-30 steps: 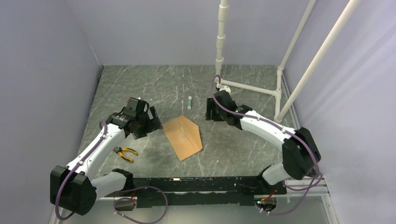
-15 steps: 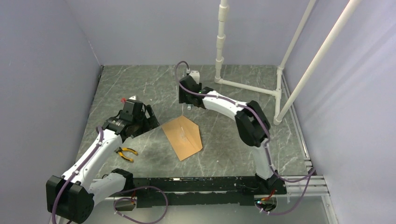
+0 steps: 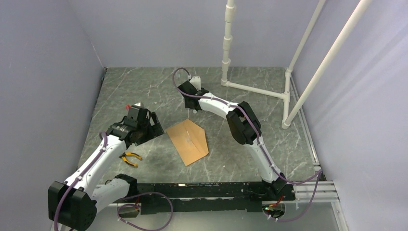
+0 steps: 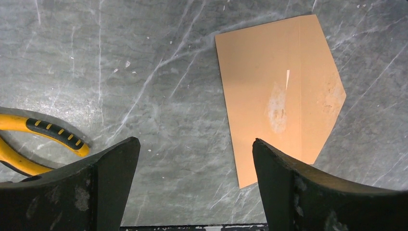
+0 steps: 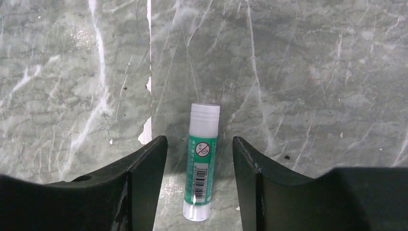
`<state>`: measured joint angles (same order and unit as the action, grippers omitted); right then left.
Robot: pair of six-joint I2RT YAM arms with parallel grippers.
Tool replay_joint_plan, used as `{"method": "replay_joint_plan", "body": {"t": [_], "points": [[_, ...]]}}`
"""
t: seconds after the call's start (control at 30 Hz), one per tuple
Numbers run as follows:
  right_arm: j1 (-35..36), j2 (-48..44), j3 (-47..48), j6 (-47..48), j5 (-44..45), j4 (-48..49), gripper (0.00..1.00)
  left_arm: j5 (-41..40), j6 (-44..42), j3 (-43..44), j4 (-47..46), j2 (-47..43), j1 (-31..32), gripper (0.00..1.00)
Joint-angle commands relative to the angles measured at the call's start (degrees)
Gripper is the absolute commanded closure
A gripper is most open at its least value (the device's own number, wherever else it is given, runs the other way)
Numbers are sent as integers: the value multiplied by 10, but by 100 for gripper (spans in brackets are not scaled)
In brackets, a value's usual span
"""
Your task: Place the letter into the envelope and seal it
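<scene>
The brown envelope (image 3: pixel 188 141) lies flat mid-table, its pointed flap (image 4: pixel 327 91) folded out open. The letter is hidden or out of view. My left gripper (image 3: pixel 155 126) hovers just left of the envelope. In the left wrist view it (image 4: pixel 195 141) is open with bare table between its fingers, and the right finger overlaps the envelope's near corner. My right gripper (image 3: pixel 191 102) is behind the envelope, over a green-and-white glue stick (image 5: pixel 202 163). It (image 5: pixel 199 140) is open, with one jaw on each side of the stick and a gap on both sides.
Yellow-handled pliers (image 3: pixel 129 158) lie on the table left of the envelope, near the left arm, also seen in the left wrist view (image 4: pixel 43 132). A white pipe frame (image 3: pixel 255 90) stands at the back right. Walls enclose the table on three sides.
My right arm has swung left from beside the pipe frame to over the glue stick, and its jaws have narrowed a little. The left gripper shifted slightly. The envelope has not moved.
</scene>
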<state>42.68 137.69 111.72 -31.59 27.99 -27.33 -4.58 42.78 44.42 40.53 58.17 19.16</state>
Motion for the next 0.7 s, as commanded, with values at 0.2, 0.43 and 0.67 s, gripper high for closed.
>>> {"method": "replay_joint_plan", "body": {"t": [0.2, 0.43, 0.67], "points": [[-21, 6, 38, -32, -55, -51, 68, 40, -15, 9, -20, -12, -3, 7], [-34, -86, -51, -32, -109, 24, 90, 124, -47, 21, -44, -15, -3, 7], [-41, -327, -311, -95, -295, 264, 90, 258, -63, 72, -98, -14, -3, 7]]}}
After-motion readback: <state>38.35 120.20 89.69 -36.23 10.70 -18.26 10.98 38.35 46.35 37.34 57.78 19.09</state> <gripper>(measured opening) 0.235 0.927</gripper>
